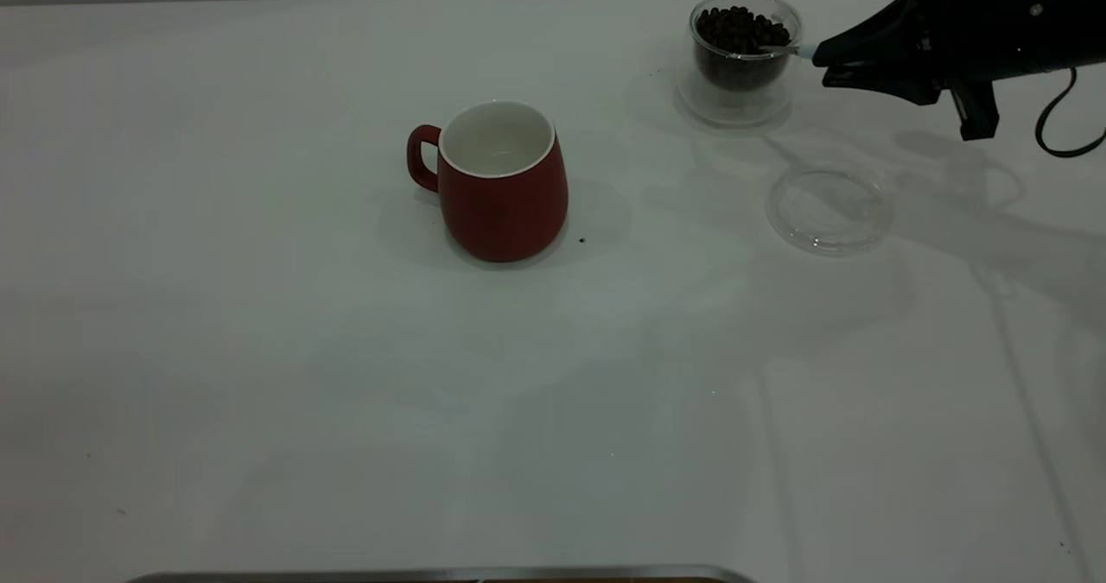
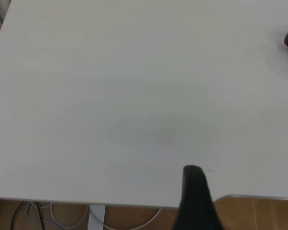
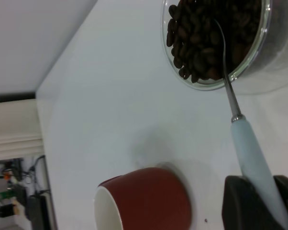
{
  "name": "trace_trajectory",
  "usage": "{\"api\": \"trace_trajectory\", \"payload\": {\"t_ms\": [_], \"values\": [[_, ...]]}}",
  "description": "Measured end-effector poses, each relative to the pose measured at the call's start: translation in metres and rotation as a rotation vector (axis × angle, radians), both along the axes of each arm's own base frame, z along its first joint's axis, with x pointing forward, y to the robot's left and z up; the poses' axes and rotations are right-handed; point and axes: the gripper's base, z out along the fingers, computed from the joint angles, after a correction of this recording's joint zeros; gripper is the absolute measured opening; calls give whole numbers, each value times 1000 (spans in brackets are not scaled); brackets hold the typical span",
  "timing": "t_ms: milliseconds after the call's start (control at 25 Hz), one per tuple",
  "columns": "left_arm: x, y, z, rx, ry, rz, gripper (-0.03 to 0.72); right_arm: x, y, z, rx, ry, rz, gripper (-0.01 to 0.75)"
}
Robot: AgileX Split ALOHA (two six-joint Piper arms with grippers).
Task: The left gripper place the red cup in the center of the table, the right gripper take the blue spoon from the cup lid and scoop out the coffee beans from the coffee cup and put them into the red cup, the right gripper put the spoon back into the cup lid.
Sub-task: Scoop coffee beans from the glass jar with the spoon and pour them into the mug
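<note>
You are looking at a plain white table (image 1: pixel 259 376), unpatterned, with a few tiny dark specks; the red cup (image 1: pixel 505 199) on it is a deep dark red outside, handle included, and white inside, with a thin white line at the rim; the coffee cup (image 1: pixel 743 56) is clear glass, darkened by the coffee beans (image 1: pixel 741 28), which are dark brown to nearly black; the cup lid (image 1: pixel 829 209) is clear and colourless, showing the white beneath; the blue spoon (image 3: pixel 251 158) has a pale light-blue handle and a shiny silver metal neck; your right gripper (image 1: pixel 821 63) is black, with a black cable; the left gripper's finger (image 2: pixel 194 201) is black too.
</note>
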Motion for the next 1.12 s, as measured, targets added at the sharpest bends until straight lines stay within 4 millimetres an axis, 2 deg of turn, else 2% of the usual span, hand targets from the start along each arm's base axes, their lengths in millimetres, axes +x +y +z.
{"api": "trace_trajectory", "payload": {"t_ms": [320, 720, 1120], "values": [[0, 0, 0, 0, 0, 0, 587, 0, -6, -9, 99, 27, -9, 112], [0, 0, 0, 0, 0, 0, 587, 0, -19, -4, 169, 4, -17, 112], [0, 0, 0, 0, 0, 0, 587, -1, -19, 2, 224, -21, 5, 112]]}}
